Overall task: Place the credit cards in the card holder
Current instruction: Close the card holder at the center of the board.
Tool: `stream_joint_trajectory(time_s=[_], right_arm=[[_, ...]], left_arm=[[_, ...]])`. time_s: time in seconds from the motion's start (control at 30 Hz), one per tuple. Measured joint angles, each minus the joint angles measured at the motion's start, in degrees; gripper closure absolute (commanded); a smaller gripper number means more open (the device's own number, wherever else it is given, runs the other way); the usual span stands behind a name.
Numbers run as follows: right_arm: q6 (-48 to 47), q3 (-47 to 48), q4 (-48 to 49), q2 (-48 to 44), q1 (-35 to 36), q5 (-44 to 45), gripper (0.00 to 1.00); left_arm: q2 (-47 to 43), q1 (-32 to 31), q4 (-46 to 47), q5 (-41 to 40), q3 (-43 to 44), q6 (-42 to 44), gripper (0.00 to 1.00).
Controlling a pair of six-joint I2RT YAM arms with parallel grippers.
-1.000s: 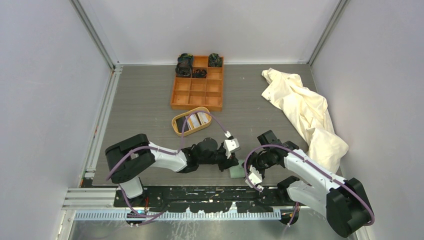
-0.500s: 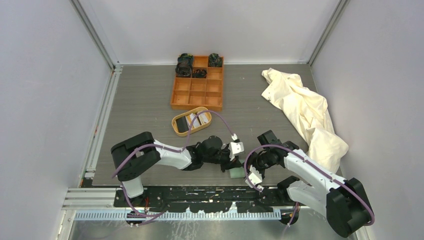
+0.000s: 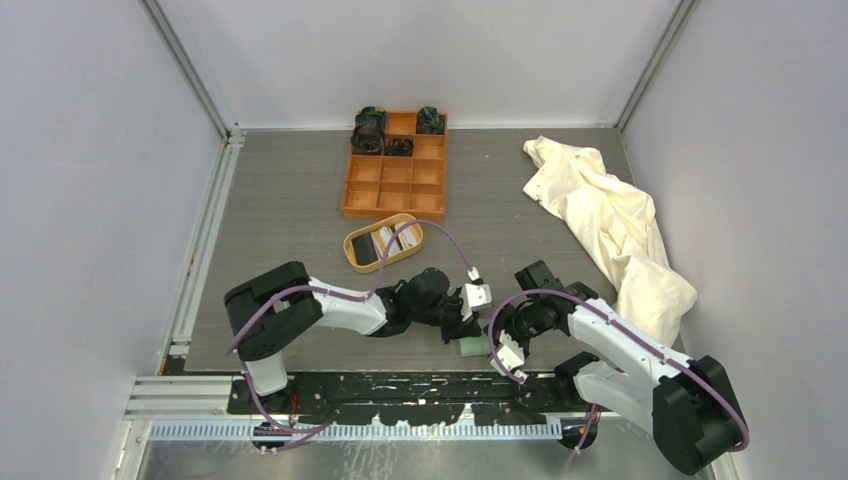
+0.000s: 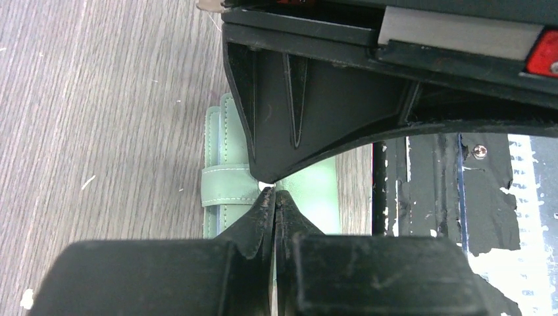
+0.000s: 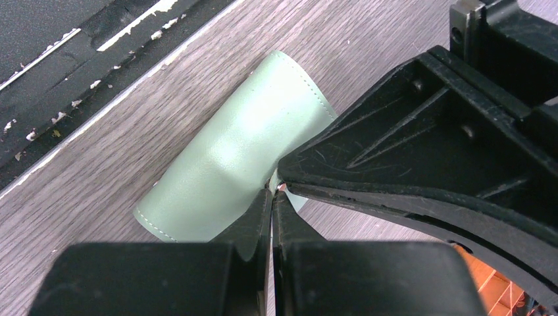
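**Two closed grippers meet at a green card holder**

Both arms reach inward to the sage-green card holder (image 3: 472, 346), which lies folded on the grey table (image 3: 280, 200) close to its near edge, between the two arm bases. The left gripper (image 4: 274, 194) has its jaws pressed together, tips at the holder's small strap tab (image 4: 226, 185). The right gripper (image 5: 272, 191) is likewise squeezed closed, tips against the holder's arched cover. Whether either pinches a thin flap cannot be told.

The credit cards (image 3: 392, 240) sit well apart in an oval wooden tray (image 3: 349, 250), farther back, below an orange compartment box (image 3: 345, 190). A cream cloth (image 3: 600, 220) lies to the right.

The step in hand looks like opening the holder; no card is in it yet. Next, one gripper probably needs to pin one side while the other peels the cover back to expose the pockets, without dragging the soft holder off the table edge.
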Motion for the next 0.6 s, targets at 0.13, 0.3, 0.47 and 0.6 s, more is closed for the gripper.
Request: stream_joint_trajectory(time_s=[0.13,0.3,0.47,0.6], right_arm=[[0.00,0.00,0.00,0.00,0.00,0.02,0.99],[0.00,0.00,0.00,0.00,0.09,0.07,0.99],[0.00,0.00,0.00,0.00,0.26,0.31,0.93],[0.00,0.00,-0.02,-0.13,0.35,0.44,0.88]], left_arm=[[0.11,0.22,-3.82,0.50,1.97,0.15,1.00],[0.44,0.44,-7.96,1.11,4.17,0.04,1.00],[1.38,0.94,-14.62,2.51,8.07,-0.04,1.00],[2.01,1.33,-16.61,3.58,9.33,-0.04,1.00]])
